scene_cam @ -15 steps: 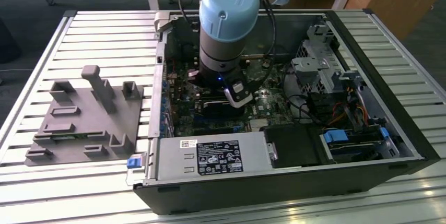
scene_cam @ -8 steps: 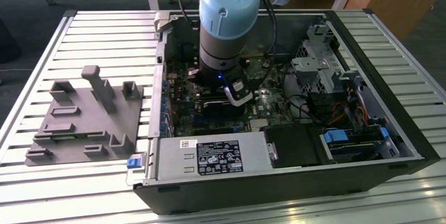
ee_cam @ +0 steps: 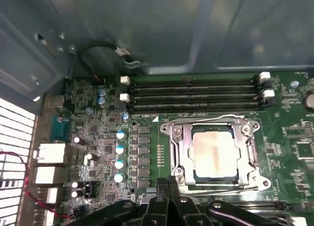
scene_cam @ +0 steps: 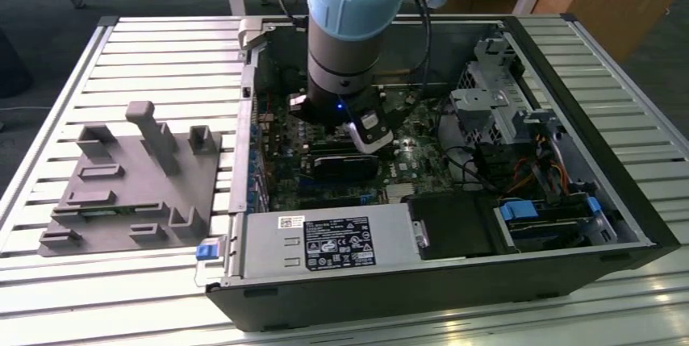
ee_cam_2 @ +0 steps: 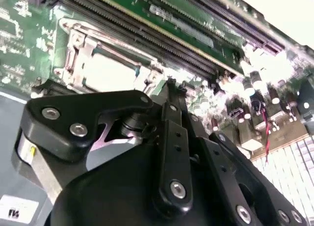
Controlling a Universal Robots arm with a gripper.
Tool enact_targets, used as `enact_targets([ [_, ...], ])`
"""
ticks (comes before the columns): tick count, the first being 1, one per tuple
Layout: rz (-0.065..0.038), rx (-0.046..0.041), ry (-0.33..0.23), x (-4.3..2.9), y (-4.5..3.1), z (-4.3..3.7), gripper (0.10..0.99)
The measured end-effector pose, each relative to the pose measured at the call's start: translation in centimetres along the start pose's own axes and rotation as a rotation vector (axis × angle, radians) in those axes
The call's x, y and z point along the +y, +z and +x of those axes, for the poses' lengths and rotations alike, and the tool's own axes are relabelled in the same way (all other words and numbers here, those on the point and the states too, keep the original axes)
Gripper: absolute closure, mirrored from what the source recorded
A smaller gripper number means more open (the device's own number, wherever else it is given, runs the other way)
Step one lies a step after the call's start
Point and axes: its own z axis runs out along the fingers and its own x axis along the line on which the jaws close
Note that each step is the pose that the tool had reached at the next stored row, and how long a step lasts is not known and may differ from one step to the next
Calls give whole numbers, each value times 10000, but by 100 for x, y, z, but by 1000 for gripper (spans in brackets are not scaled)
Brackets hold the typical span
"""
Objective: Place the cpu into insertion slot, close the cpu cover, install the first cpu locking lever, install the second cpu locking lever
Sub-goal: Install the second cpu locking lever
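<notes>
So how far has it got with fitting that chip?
The cpu already sits in the insertion slot, and the cpu cover lies closed over it. The gripper hovers beside the socket, holding nothing visible. Whether both locking levers are latched, I cannot tell.

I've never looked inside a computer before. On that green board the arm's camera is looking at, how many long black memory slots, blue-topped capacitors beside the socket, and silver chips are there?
Long black memory slots: 4
Blue-topped capacitors in the column beside the socket: 4
cpu, seated under the closed cpu cover: 1
Total: 9
</notes>
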Motion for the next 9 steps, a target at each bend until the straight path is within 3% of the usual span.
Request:
enact_targets([
  [6,0,0,0,46,-121,5,980],
  [9,-3,-1,0,48,-126,5,980],
])
